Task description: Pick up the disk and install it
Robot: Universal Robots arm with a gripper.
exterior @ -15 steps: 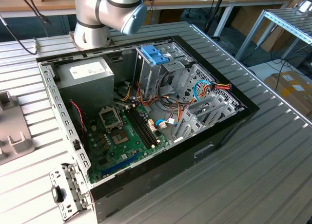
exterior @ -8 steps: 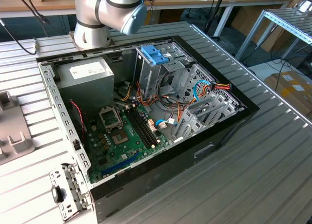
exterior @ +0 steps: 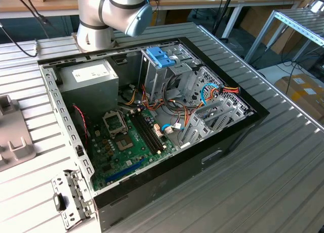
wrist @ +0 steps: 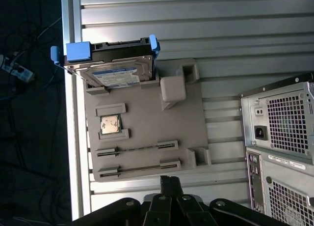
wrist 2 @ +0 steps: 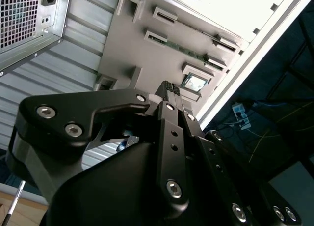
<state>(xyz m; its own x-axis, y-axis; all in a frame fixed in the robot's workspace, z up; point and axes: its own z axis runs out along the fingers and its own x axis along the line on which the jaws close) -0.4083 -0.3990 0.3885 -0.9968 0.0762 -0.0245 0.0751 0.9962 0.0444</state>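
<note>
While the end effector (wrist: 170, 181) hangs over the bench (wrist: 196, 19) with its two fingers pressed together on nothing, as both wrist views show, the disk (wrist: 120, 71) sits at the far end of the grey tray (wrist: 147, 113). The line from fingertips to disk therefore runs the whole length of that tray, over the memory sticks (wrist: 137, 148) and the processor chip (wrist: 110, 124) lying in their own recesses between. On the open side, the bench edge (wrist: 73, 137) passes just beside the tray, and the disk's outer light-blue rail (wrist: 77, 51) all but overhangs it, with only dark floor and cables beyond. I judge there is little room to err there. Rail to rail, the disk lies along the bench slats, square to the line of approach. It looks propped up out of its slot rather than flat, so its long axis probably rises from the tray, though I cannot be sure. On the other side the computer case (wrist: 279, 132) stands well apart from the disk, with bare bench between. In the exterior view the case lies open, its drive cage (exterior: 167, 76) toward the exterior view's right.
</note>
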